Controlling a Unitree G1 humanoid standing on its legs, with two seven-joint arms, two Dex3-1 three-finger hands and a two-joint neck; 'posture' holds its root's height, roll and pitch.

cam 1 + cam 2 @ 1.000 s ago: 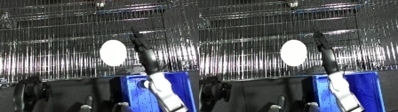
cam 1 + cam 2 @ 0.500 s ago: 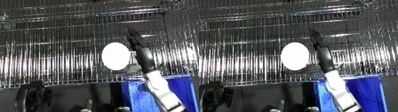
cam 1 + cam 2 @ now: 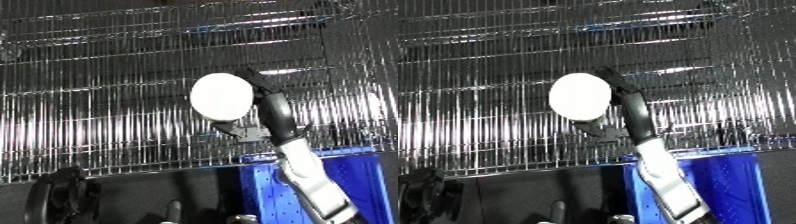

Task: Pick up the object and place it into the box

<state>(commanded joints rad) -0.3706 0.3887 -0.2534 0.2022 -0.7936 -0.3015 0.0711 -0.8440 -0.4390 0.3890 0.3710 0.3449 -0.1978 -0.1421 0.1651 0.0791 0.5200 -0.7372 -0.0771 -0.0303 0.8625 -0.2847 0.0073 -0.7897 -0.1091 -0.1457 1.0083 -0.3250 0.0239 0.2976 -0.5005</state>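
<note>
Reaching up from the lower right, the right hand point(image 3: 266, 107) sits against a white oval object point(image 3: 224, 96) in front of a wall of wire racks point(image 3: 107, 100). Its black fingers point(image 3: 274, 105) slant up and to the left behind the upper right edge of the object, and the thumb point(image 3: 240, 131) shows just under the object's lower edge, so the object looks pinched between the two. It is held upright, its flat pale face turned toward the camera, raised well above the bin and slightly left of it.

Below the hand, the white and silver forearm point(image 3: 306, 175) slants down to the lower right and crosses in front of the blue bin point(image 3: 727, 175). That bin stands at the bottom right, its top rim just under the lowest wires of the racks, and its near wall shows rows of small holes. Whether anything lies inside it cannot be told.

At the lower left, a dark rounded shape point(image 3: 58, 197) rises from the bottom edge; it is too dim to tell what it is. Between it and the bin, small dark parts point(image 3: 173, 212) poke up at the bottom edge, also too dim to name. The left hand cannot be made out in either view.

The wire racks fill the whole far side, their thin bars catching bright light in bands across the left and the right.
</note>
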